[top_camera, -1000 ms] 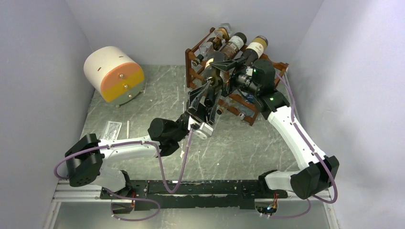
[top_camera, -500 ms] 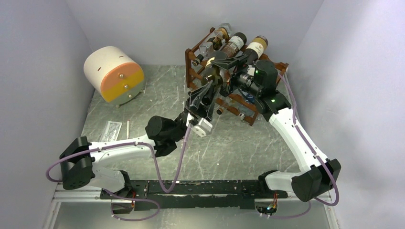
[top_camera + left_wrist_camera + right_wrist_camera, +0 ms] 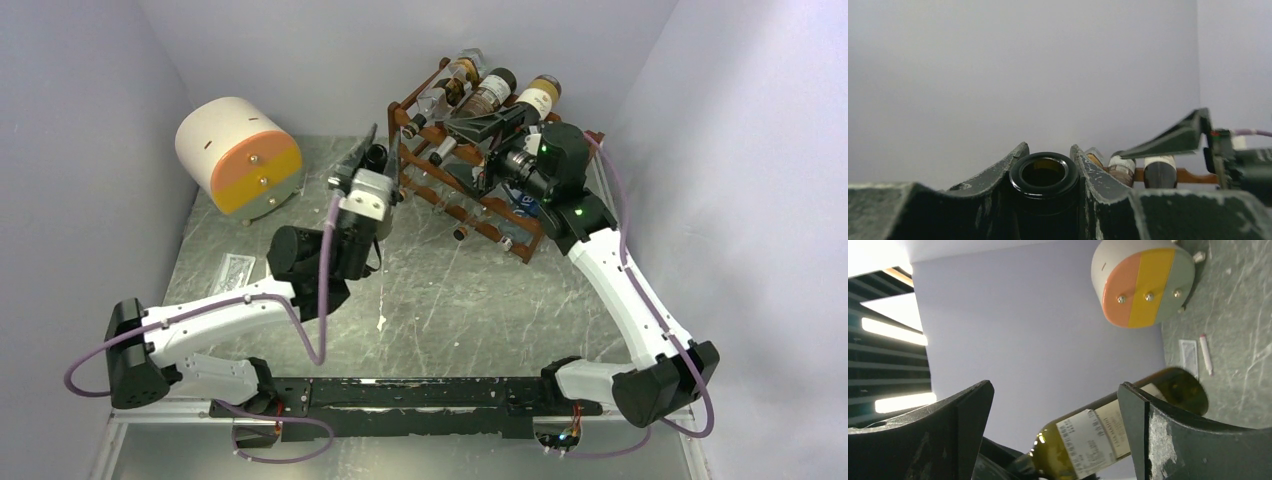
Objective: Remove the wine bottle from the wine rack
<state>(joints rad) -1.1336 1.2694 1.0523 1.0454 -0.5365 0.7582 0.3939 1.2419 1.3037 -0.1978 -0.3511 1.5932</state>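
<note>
Left pincer (image 3: 1047,150) clamped on neck of dark-green glass wine bottle (image 3: 1044,172), held clear just left of reddish-brown wooden wine rack (image 3: 527,243) w/ open room round it; right pincer (image 3: 1055,386) gapes wide, empty, by rack's top edge.

bright, even light; soft shadows; wrist foregrounds blurry

The label (image 3: 1096,434) on the wine bottle (image 3: 1175,387) bears dark print, apparently several lines, too small to read.
</note>
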